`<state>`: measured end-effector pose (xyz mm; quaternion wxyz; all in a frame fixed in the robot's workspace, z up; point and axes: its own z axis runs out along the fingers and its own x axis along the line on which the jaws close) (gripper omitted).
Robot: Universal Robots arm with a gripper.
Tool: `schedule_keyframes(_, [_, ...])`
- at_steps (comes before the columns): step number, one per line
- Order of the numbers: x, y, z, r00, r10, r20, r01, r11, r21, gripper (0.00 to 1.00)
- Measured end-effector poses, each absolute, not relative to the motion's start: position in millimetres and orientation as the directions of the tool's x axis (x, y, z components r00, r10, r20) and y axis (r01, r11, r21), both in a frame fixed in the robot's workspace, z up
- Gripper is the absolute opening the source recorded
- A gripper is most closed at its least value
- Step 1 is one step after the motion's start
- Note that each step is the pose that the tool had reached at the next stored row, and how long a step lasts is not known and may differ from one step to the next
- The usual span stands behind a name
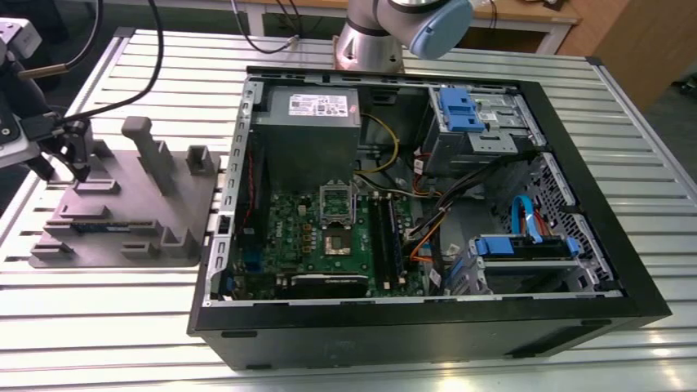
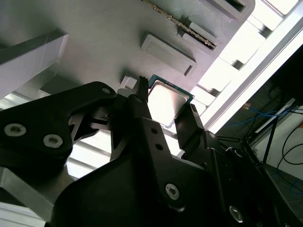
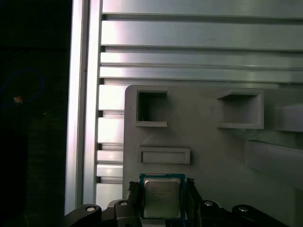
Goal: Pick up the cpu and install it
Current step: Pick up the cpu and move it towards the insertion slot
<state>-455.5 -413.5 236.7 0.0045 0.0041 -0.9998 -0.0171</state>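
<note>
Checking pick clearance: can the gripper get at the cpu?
Yes. The gripper already holds the cpu between its fingers, over the grey tray.

This looks like a robotics lab or test workshop rather than a home. A robot arm [image 1: 376, 37] stands at a table [image 1: 98, 327] built of slotted aluminium profiles, and black cables [image 1: 156, 49] run across one corner. On the table lies a computer case [image 1: 436, 331] with its side off and its motherboard [image 1: 326, 237] bared, beside a grey fixture plate [image 1: 120, 196] whose moulded pockets hold loose parts, and the gripper holds a cpu [image 3: 162, 197] above it.
</note>
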Motion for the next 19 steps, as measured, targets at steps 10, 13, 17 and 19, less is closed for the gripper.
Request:
schedule_keyframes(10, [-455.5, -413.5, 239.4, -1.000, -0.008, 0.009, -0.008, 0.999, 0.034, 0.47])
schedule_keyframes(13, [-455.5, -413.5, 240.2, -1.000, -0.008, 0.009, -0.008, 0.999, 0.034, 0.47])
schedule_keyframes(17, [-455.5, -413.5, 241.2, -1.000, -0.008, 0.009, -0.008, 0.999, 0.034, 0.47])
schedule_keyframes(19, [-455.5, -413.5, 241.6, -1.000, -0.008, 0.009, -0.008, 0.999, 0.034, 0.47])
